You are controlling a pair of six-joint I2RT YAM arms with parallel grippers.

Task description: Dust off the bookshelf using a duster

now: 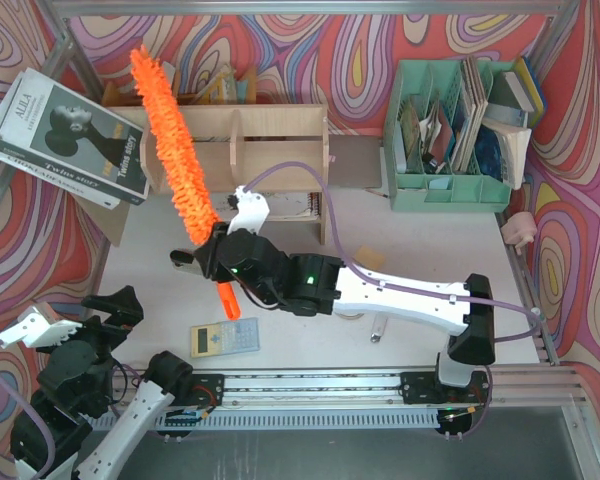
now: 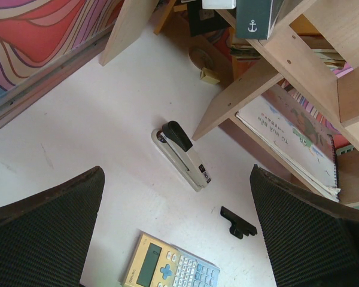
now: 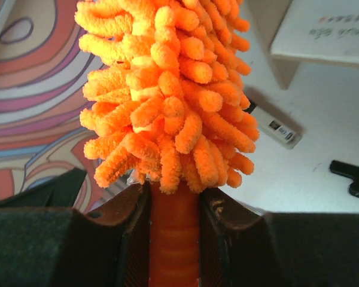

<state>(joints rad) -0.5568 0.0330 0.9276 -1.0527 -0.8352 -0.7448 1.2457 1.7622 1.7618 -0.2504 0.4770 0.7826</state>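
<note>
Pinching duster (image 1: 175,150) handle in right gripper (image 3: 173,239), fluff slanting up-left across bookshelf (image 1: 280,125) left end; left gripper (image 2: 176,203) splayed, farther off.

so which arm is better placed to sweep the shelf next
Right. The right gripper is shut on the duster by its handle, with the head over the bookshelf at its left end. The left gripper is open, empty, down by the near edge.

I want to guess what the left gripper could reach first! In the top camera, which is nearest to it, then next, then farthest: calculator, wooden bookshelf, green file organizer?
From the left gripper:
1. The calculator, close by on its right.
2. The bookshelf, farther back, middle.
3. The green file organizer, far back right.
</note>
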